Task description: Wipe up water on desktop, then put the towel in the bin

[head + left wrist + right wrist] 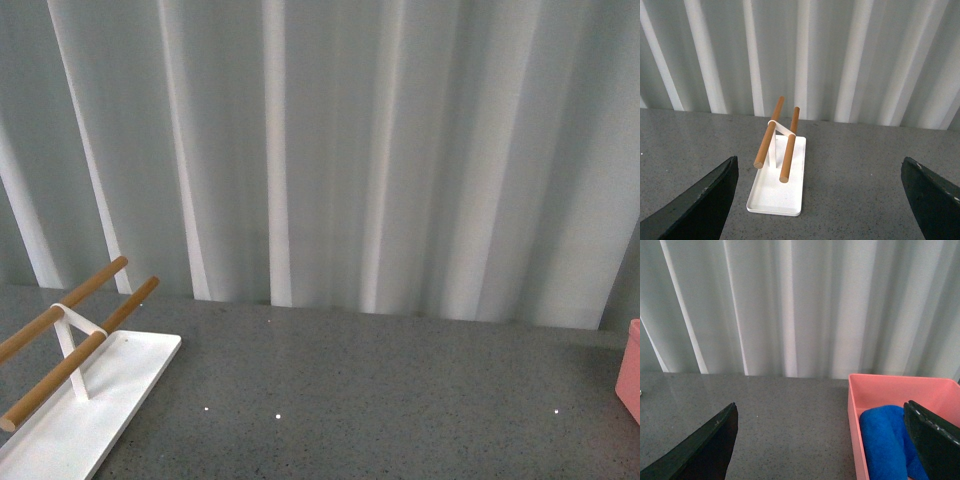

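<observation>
We are finishing: the towel (885, 442) is lying in the bin (900, 385) at lower right, both grippers (817, 200) (820, 440) gaping empty, needing only retreat.

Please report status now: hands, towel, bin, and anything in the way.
Both hands open and empty, left, right. Towel lies inside the bin. Desktop shows no water; only the tray stands at its left.

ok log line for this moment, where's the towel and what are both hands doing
towel: lying in bin | left hand: open, empty, facing white tray | right hand: open, empty, facing the bin | desktop: no water visible
</observation>
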Robot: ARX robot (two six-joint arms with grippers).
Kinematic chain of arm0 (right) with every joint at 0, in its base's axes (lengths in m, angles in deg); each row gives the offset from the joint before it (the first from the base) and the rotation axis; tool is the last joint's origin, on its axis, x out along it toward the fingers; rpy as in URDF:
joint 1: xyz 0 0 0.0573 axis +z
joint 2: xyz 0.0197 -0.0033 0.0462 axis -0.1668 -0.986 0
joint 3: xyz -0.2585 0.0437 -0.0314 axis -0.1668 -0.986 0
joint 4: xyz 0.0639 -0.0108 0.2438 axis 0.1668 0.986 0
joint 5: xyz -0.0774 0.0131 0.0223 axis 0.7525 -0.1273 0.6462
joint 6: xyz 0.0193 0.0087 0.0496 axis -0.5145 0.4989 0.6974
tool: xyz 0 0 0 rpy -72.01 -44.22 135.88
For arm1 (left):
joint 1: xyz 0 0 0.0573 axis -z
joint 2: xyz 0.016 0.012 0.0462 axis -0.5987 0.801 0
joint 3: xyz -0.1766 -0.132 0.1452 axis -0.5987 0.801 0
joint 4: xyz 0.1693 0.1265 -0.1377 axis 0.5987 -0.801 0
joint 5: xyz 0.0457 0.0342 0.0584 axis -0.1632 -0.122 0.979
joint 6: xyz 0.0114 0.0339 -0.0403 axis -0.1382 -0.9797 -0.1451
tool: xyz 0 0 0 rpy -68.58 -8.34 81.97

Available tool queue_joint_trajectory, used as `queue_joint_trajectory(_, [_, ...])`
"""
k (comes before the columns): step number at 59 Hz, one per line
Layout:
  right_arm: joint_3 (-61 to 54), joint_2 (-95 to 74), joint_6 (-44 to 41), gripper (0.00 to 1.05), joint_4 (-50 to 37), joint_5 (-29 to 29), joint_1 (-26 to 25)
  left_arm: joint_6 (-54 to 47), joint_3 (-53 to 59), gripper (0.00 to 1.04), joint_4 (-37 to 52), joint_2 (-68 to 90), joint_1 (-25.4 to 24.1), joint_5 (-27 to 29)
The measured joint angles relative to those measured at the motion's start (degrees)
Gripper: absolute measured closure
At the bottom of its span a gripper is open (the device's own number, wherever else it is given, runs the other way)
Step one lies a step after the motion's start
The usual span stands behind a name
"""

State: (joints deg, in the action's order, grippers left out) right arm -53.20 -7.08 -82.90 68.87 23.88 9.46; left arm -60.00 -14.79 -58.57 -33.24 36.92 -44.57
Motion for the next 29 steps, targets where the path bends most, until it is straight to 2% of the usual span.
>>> queue_joint_trajectory(29, [0.0, 0.0, 0.0, 0.07, 0.0, 0.0, 0.0, 0.0, 0.0, 0.07, 0.0, 0.0, 0.0, 0.0])
